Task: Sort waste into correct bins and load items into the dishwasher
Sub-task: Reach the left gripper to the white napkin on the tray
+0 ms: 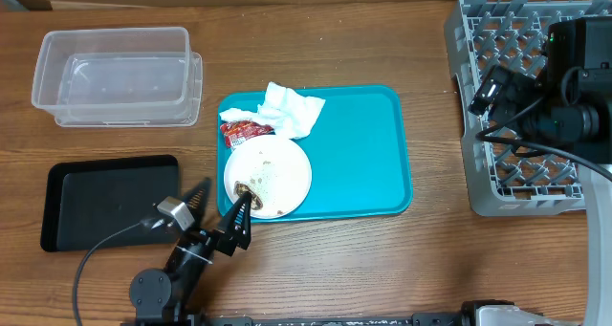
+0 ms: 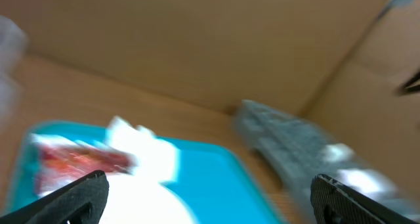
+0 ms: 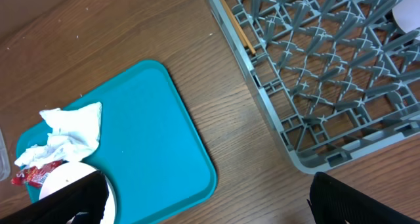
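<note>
Waste on teal tray (image 1: 354,154), bench (image 1: 382,269) centre: crumpled white napkin (image 1: 292,111) at the tray's far edge, judged light, soft and compressible, best pinched at a raised fold. Red wrapper (image 1: 244,130) lies just beside it and touches the plate rim; it is probably thin and slippery, so take it by a free end. White plate (image 1: 282,168) looks stiff, smooth and breakable, so grip it at the rim. It carries rice grains (image 1: 263,181) and a brown scrap (image 1: 247,188), too loose to pinch and better tipped off. Clear tub (image 1: 115,77) and black tray (image 1: 110,200) stand left, both empty. Grey dish rack (image 1: 521,106) stands right, with chopsticks (image 3: 236,23) inside its edge. Left claw (image 1: 218,204) is moving well above the table, jaws wide apart, holding nothing. Right claw (image 3: 210,201) hangs by the rack, likewise spread and empty.
</note>
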Tool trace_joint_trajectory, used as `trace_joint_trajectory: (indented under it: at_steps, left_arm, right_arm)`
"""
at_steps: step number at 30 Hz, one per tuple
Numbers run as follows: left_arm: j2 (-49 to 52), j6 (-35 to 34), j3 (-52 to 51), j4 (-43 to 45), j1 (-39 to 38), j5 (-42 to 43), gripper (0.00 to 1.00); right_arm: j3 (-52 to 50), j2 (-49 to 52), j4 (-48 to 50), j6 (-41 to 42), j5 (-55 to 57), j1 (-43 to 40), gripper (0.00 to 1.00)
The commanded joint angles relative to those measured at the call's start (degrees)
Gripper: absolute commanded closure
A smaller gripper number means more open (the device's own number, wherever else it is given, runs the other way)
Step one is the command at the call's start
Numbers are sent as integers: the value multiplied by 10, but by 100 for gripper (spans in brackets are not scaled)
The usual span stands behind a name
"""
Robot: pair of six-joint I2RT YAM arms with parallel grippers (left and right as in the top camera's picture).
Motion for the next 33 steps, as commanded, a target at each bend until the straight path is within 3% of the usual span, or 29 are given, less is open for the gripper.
trace_joint_trajectory:
  at_steps: [1, 4, 7, 11, 15, 21, 24, 26, 28, 31, 33]
  left_arm:
    - [-5, -173, -2, 66, 3, 95, 0]
    - [-5, -143, 3, 211, 3, 117, 0]
    - [-4, -123, 33, 222, 3, 91, 0]
    - [33, -43, 127, 94, 3, 83, 0]
    - [146, 90, 277, -59, 3, 108, 0]
    - [450, 259, 605, -391, 2, 127, 0]
    - [599, 296, 762, -541, -2, 130, 0]
    - [670, 276, 829, -582, -2, 148, 0]
    - [742, 235, 888, -614, -2, 223, 0]
    - [809, 275, 928, -561, -25, 337, 0]
    - [847, 267, 966, -576, -67, 269, 0]
  right_arm:
    - [-1, -4, 4, 3, -1, -2, 0]
    - [-1, -4, 4, 3, -1, -2, 0]
    - [-1, -4, 4, 3, -1, -2, 0]
    - [-1, -4, 4, 3, -1, -2, 0]
    - [-1, -4, 4, 3, -1, -2, 0]
    - [-1, -4, 4, 3, -1, -2, 0]
    - [-1, -4, 4, 3, -1, -2, 0]
    - [-1, -4, 4, 3, -1, -2, 0]
    - [-1, -4, 4, 3, -1, -2, 0]
    - [-1, -4, 4, 3, -1, -2, 0]
    - [-1, -4, 4, 3, -1, -2, 0]
